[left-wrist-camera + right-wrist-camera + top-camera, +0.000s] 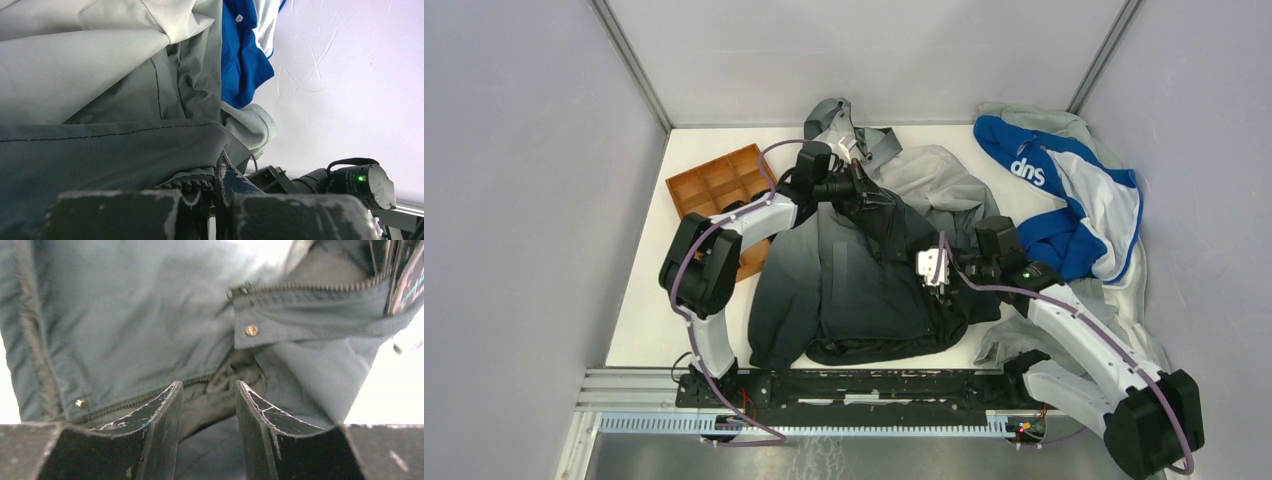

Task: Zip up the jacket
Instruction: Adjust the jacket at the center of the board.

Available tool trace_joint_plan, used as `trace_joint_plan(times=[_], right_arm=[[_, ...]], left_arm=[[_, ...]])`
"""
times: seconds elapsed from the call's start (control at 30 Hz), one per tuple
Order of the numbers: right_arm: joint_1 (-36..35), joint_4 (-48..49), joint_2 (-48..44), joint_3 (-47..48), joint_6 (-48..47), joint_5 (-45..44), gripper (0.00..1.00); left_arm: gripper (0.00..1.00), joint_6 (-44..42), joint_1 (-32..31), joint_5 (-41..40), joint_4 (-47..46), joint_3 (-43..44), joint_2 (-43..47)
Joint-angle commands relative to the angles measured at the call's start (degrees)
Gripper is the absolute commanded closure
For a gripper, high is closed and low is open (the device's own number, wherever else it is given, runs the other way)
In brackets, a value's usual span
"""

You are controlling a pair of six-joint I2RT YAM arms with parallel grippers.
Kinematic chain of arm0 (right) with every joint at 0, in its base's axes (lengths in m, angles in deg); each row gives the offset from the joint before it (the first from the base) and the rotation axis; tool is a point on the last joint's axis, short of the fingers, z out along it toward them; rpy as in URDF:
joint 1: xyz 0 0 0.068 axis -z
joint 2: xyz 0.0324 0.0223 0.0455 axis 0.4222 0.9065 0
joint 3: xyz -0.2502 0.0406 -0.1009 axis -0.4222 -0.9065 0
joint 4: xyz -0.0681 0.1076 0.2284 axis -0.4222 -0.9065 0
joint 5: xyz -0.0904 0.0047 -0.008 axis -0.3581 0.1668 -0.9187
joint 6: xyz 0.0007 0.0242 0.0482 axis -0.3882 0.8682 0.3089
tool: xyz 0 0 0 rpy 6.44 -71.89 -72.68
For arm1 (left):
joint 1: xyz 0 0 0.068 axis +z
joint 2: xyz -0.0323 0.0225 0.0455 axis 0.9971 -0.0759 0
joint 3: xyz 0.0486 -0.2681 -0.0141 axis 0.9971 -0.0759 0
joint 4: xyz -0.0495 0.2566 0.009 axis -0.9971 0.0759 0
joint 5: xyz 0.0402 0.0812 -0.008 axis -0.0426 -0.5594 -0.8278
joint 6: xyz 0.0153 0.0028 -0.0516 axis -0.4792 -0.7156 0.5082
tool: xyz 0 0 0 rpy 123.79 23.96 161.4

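Note:
The jacket point(844, 270) lies spread in the middle of the table, light grey at the hood and dark at the hem. My left gripper point(861, 190) is at its upper front. In the left wrist view the gripper point(217, 185) is shut on a fold of the jacket's point(100, 150) dark edge. My right gripper point(929, 268) is at the jacket's lower right front. In the right wrist view it point(206, 390) is open, its fingers astride the gap between the two zipper rows point(310, 286) of the jacket point(125, 315). A metal snap point(251, 330) shows there. I cannot make out the zipper slider.
An orange compartment tray point(714, 190) sits left of the jacket, under my left arm. A blue-and-white garment point(1064, 190) lies at the back right on a light grey sweatshirt point(1129, 300). Grey walls close in the table on three sides.

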Motion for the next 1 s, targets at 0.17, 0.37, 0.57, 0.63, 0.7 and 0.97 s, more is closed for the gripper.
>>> trace_joint_plan(times=[0.17, 0.37, 0.57, 0.63, 0.7, 0.97], right_arm=[[1.14, 6.39, 2.53, -1.82, 6.95, -23.02, 0.60], [5.86, 6.75, 5.43, -2.17, 9.99, -23.46, 0.62], [9.48, 2.07, 14.65, 1.97, 13.00, -15.55, 0.61], [10.81, 0.75, 17.16, 3.85, 13.24, -13.61, 0.60], [11.97, -0.40, 19.03, 5.81, 12.96, -11.52, 0.58], [13.85, -9.98, 24.32, 13.26, 8.25, -1.33, 0.52]], left_arm=[[0.91, -3.05, 1.10, -0.73, 1.44, 1.93, -0.06], [0.76, -6.10, 1.09, -7.75, 1.53, 3.92, -2.82], [0.67, -8.47, 1.14, -14.70, 1.96, 7.32, -5.82], [0.64, -9.12, 1.14, -16.62, 2.02, 7.87, -5.86], [0.59, -10.28, 1.22, -18.27, 2.76, 8.18, -5.08], [0.44, -19.44, 1.09, -22.96, 10.10, 2.65, 8.87]])
